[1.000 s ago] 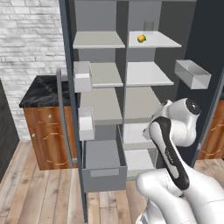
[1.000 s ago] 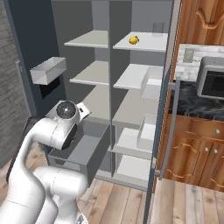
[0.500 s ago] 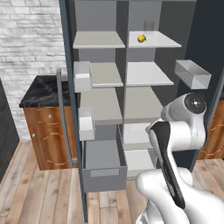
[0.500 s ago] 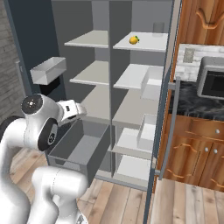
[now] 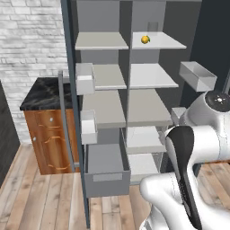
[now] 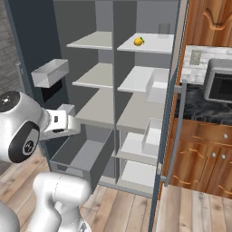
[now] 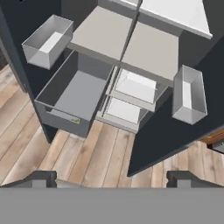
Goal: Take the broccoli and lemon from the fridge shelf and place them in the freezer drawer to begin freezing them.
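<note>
The lemon [image 5: 145, 39] [image 6: 138, 41], small and orange-yellow, lies on the top right fridge shelf. The broccoli is hidden. Low on the left side, the grey freezer drawer [image 5: 107, 181] [image 6: 68, 166] [image 7: 65, 119] stands pulled out, and something small and green shows inside through the slot in its front. My gripper [image 7: 112, 180] is open, its dark fingertips [image 7: 41, 179] wide apart with nothing between them. It hangs well above and in front of the drawer, looking down at it. In the right base view my hand [image 6: 63, 122] sits left of the drawer, far below the lemon.
Both fridge doors stand open, carrying translucent bins [image 5: 85, 78] [image 5: 196, 75] [image 6: 50, 72] [image 7: 188, 94]. Pale shelves [image 5: 148, 108] fill the fridge's right half. A wooden cabinet with a dark counter [image 5: 42, 94] stands to the left, and a microwave [image 6: 217, 86] to the right. Wood flooring [image 7: 100, 153] lies below.
My arm has swung back from the fridge, its big joint moving outward and slightly up. The jaws stay wide open. The lemon and drawer have not moved.
</note>
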Available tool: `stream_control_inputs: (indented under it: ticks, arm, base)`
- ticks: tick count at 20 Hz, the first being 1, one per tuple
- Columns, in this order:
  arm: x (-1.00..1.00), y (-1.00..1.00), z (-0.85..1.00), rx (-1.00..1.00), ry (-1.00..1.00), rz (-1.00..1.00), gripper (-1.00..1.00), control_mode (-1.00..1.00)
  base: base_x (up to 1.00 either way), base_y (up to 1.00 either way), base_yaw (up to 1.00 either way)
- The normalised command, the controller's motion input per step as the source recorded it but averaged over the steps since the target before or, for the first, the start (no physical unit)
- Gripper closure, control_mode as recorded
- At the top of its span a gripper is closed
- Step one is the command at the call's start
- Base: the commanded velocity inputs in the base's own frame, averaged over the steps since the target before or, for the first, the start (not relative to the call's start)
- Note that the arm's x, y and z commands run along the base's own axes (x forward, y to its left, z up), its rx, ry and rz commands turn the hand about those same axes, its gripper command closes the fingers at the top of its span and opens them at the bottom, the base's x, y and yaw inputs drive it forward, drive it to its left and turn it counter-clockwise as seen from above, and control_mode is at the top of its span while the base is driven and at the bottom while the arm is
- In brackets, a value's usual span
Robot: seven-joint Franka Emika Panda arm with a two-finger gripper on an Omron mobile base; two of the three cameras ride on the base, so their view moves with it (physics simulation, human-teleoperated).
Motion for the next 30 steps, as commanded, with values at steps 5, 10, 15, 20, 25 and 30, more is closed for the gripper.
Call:
stream_control_inputs:
  ticks: [5,10,15,20,25,30]
  arm:
    - [-0.24,0.08,-0.18,0.00,0.12,-0.01,-1.00,-1.00]
    - [-0.03,0.00,-0.07,0.01,0.04,0.00,-1.00,1.00]
    - [0.00,0.00,0.00,0.00,0.00,0.00,-1.00,1.00]
    - [0.00,0.00,0.00,0.00,0.00,0.00,-1.00,1.00]
    - [0.00,0.00,0.00,0.00,0.00,0.00,-1.00,1.00]
    - [0.00,0.00,0.00,0.00,0.00,0.00,-1.00,1.00]
  base:
    - [0.00,0.00,0.00]
    - [0.00,0.00,-0.01]
    - [0.18,-0.22,-0.25]
    - [0.34,-0.19,-0.24]
    - [0.51,-0.10,-0.06]
    - [0.63,0.00,0.00]
